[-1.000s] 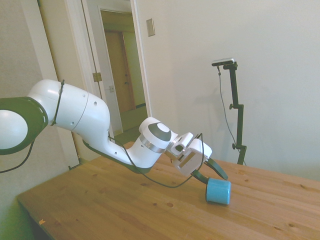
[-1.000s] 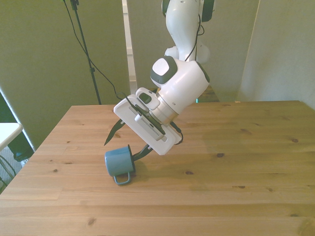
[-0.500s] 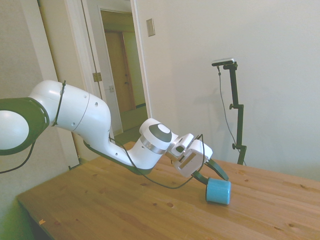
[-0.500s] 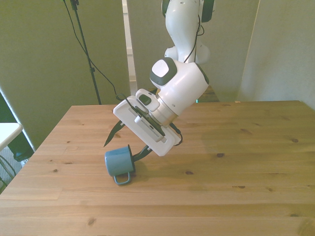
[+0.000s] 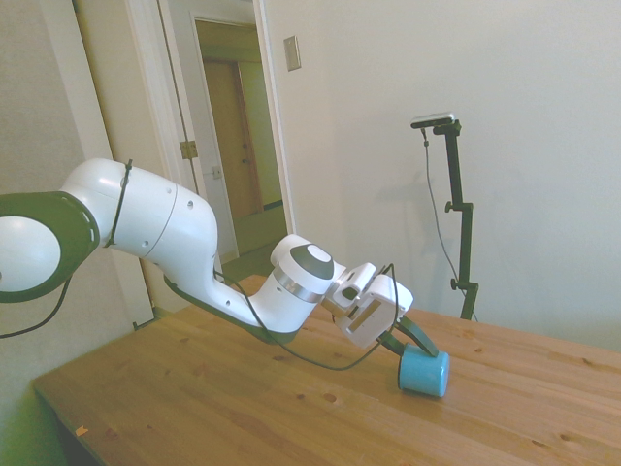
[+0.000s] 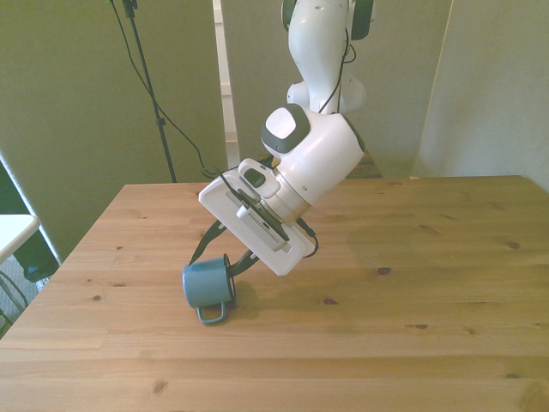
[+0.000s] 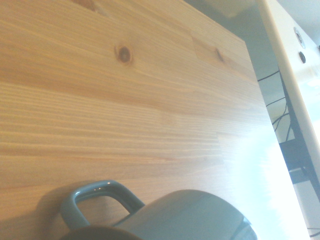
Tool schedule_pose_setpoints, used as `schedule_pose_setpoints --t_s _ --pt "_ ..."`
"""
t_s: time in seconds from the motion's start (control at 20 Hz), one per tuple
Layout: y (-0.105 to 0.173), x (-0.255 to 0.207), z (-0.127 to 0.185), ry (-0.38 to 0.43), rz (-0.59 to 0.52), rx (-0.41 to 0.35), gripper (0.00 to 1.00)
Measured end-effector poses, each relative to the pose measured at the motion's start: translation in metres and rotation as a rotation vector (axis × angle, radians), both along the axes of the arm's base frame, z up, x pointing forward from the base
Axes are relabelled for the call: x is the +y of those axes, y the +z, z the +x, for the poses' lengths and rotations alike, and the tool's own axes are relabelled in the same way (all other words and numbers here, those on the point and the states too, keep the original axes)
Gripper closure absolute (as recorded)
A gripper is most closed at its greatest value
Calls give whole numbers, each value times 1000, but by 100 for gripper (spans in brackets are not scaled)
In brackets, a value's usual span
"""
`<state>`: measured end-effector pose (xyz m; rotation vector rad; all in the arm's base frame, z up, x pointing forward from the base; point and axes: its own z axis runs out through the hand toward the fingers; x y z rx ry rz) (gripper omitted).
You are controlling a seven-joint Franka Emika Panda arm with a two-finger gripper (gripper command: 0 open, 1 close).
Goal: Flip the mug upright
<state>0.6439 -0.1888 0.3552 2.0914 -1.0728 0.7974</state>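
Observation:
The light-blue mug (image 6: 204, 284) lies on its side on the wooden table (image 6: 412, 283), near the front view's left. Its handle (image 6: 214, 311) points at the table's near edge and its open end faces the gripper. My gripper (image 6: 220, 262) comes down at a slant onto that open end. The dark fingers (image 6: 208, 245) have partly closed about one wall of the mug by its rim. In the side view the mug (image 5: 424, 373) lies on its side under the gripper (image 5: 412, 348). Up close, the wrist view shows the mug (image 7: 190, 215) and its handle (image 7: 95, 192).
Bare wood stretches across the table (image 5: 194, 388) around the mug. The table's edge on the front view's left is about three mug lengths away. A doorway (image 5: 238, 126) stands behind the arm.
The fingers have drawn in partway from a wide spread, about one wall of the mug. The wrist has dropped slightly and the mug has hardly moved.

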Motion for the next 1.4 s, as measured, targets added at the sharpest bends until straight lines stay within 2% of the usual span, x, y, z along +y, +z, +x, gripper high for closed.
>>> schedule_pose_setpoints --t_s 0.75,0.9,1.05,1.4 --pt "-4 -2 2 -5 2 2 100" --pt "2 -2 3 -31 49 -16 100" --pt "17 -5 2 -48 132 -27 100" --pt "82 -13 -3 -58 295 -91 100"
